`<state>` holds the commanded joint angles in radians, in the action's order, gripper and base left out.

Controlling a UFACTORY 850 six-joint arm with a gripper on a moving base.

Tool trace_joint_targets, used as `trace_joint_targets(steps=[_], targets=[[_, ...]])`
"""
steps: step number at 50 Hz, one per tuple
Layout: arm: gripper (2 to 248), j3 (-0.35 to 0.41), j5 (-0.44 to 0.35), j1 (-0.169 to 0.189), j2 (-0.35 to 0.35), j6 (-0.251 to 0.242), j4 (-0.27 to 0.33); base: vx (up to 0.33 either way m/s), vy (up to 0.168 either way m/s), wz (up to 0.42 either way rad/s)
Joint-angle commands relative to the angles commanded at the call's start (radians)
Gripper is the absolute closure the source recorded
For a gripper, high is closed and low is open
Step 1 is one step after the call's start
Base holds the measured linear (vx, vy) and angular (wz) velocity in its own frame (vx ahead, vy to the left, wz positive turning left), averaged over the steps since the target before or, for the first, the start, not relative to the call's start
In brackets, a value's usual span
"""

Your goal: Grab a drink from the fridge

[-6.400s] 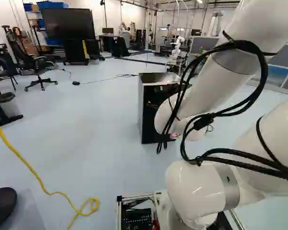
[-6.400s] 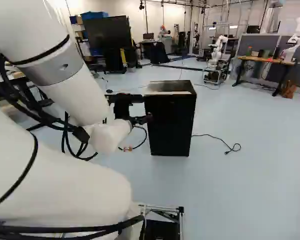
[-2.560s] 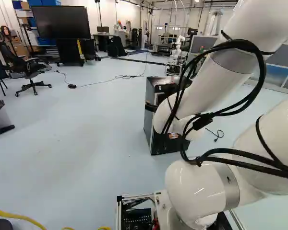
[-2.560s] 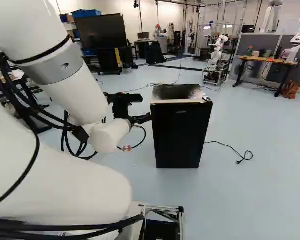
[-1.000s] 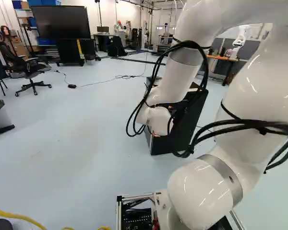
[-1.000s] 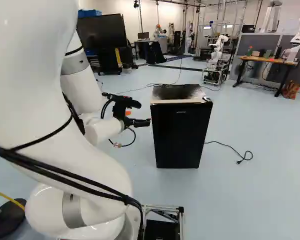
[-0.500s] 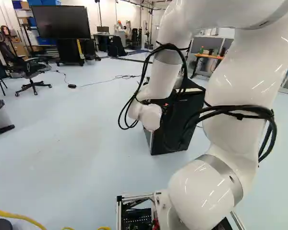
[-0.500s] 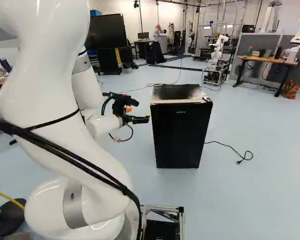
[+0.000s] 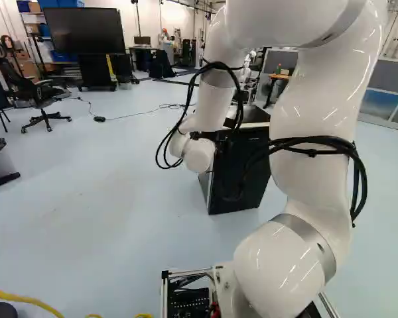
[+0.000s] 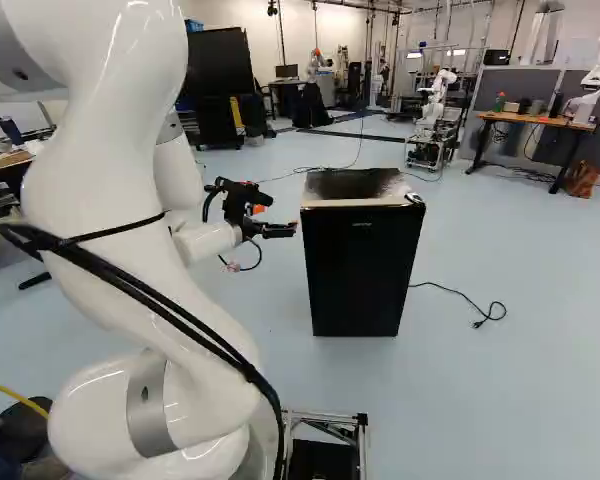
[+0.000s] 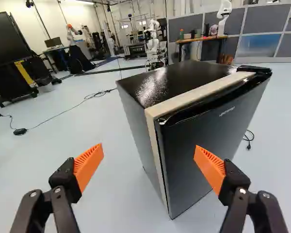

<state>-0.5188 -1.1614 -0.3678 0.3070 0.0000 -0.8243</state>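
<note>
One fridge (image 9: 249,182) stands upright on the floor in your left base view, its long axis vertical, partly behind the arm (image 9: 318,132). Well to the fridge's left you have a bin (image 9: 0,162), which neither other view shows; you can't make out its contents.

Your right base view gives you the fridge's door (image 10: 362,275) nearly face on. Near the fridge's upper left, you see the gripper (image 10: 293,229). The plug (image 10: 480,322) lies on the floor to the fridge's right, a thing your left base view hides.

Your wrist view puts the fridge ahead of the gripper, door angled toward you, and also shows you its grey side. The door looks closed, so whatever is inside is hidden from you. Your jaws are released, their orange pads (image 11: 88,164) spread well apart.
</note>
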Motion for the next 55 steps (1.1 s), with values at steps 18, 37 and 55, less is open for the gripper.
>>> trace_joint_targets(steps=[18, 37, 55], targets=[[3, -0.105, -0.019, 0.022, 0.09, 0.0, -0.06, 0.0, 0.0, 0.0], [3, -0.166, -0.02, 0.05, 0.181, 0.0, -0.127, 0.0, 0.0, 0.0], [3, -0.174, -0.02, 0.066, 0.207, 0.0, -0.16, 0.0, 0.0, 0.0]])
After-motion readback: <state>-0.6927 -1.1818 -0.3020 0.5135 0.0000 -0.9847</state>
